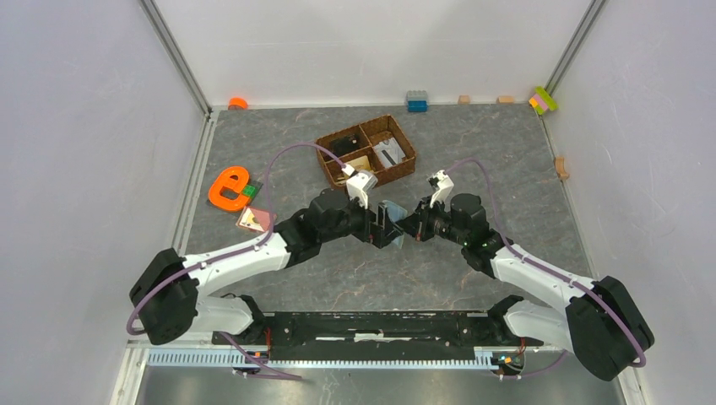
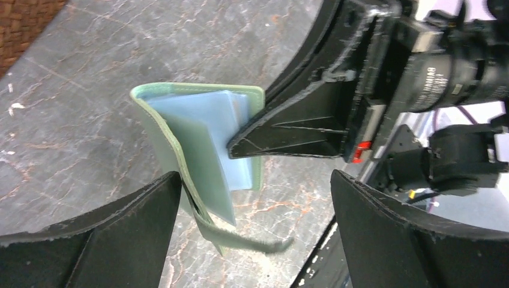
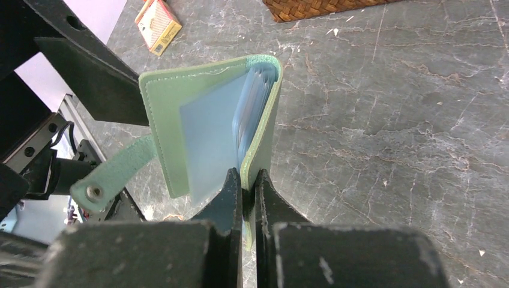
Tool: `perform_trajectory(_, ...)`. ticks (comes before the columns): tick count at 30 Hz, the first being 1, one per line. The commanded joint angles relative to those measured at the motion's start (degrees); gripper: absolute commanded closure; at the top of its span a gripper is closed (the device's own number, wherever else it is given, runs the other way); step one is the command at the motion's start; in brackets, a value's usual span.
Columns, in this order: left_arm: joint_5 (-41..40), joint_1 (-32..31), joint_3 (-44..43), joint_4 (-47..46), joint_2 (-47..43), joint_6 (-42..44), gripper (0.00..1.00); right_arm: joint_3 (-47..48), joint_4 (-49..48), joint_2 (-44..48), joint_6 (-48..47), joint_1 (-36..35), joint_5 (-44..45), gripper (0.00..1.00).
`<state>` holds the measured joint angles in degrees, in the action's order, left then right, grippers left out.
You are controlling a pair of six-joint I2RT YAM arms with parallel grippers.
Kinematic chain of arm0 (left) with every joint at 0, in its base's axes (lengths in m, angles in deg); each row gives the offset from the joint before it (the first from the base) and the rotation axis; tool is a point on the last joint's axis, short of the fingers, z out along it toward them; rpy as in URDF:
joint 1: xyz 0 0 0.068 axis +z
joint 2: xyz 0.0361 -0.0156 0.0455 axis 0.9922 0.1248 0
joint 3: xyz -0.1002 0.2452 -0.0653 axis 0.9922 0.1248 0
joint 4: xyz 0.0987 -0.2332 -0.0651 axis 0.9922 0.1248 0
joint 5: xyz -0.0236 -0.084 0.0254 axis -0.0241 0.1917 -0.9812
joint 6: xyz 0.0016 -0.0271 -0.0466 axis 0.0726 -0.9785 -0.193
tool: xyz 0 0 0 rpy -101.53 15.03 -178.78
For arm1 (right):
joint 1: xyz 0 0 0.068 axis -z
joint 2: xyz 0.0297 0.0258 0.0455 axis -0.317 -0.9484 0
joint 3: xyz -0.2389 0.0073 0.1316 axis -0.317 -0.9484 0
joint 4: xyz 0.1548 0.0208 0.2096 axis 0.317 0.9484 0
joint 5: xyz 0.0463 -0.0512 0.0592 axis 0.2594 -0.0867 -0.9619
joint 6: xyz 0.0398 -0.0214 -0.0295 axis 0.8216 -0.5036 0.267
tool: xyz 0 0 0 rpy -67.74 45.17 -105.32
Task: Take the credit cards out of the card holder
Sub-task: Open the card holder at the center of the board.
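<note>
The sage-green card holder (image 3: 204,120) hangs half open above the table between both arms, its pale blue slots (image 2: 225,129) showing. My right gripper (image 3: 247,177) is shut on one cover's lower edge. My left gripper (image 2: 255,180) stands wide open around the holder, whose other cover lies close beside the left finger (image 2: 120,234). The snap strap (image 3: 108,177) dangles free. No card shows inside the slots. Two credit cards (image 1: 255,219), tan-orange and pinkish, lie stacked on the table at the left. From above, the holder (image 1: 391,221) sits between the left gripper (image 1: 384,228) and right gripper (image 1: 408,226).
A brown wicker divided basket (image 1: 404,143) stands behind the grippers. An orange letter-e shape (image 1: 228,187) with a green block (image 1: 251,191) lies at the left near the cards. Small blocks (image 1: 416,101) line the back wall.
</note>
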<state>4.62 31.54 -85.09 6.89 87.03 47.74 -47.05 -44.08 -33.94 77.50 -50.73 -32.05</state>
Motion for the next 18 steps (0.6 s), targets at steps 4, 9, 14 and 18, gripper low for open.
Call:
perform_trajectory(4,-7.1,-1.8,-6.2,8.9,5.3,4.3,0.0,1.7,-4.1,1.0,0.0,0.0,0.6,1.0)
perform_trajectory(9,-14.0,-2.2,-9.6,15.3,8.5,3.3,0.08,1.6,-4.1,1.2,0.0,0.0,0.4,1.0)
perform_trajectory(14,-14.4,-1.8,-9.8,15.6,9.1,2.1,0.45,1.4,-4.2,1.7,-0.1,0.0,1.0,1.0)
perform_trajectory(18,-14.8,-1.1,-9.8,16.0,9.0,1.0,0.51,1.5,-4.2,1.6,-0.2,-0.1,0.7,1.0)
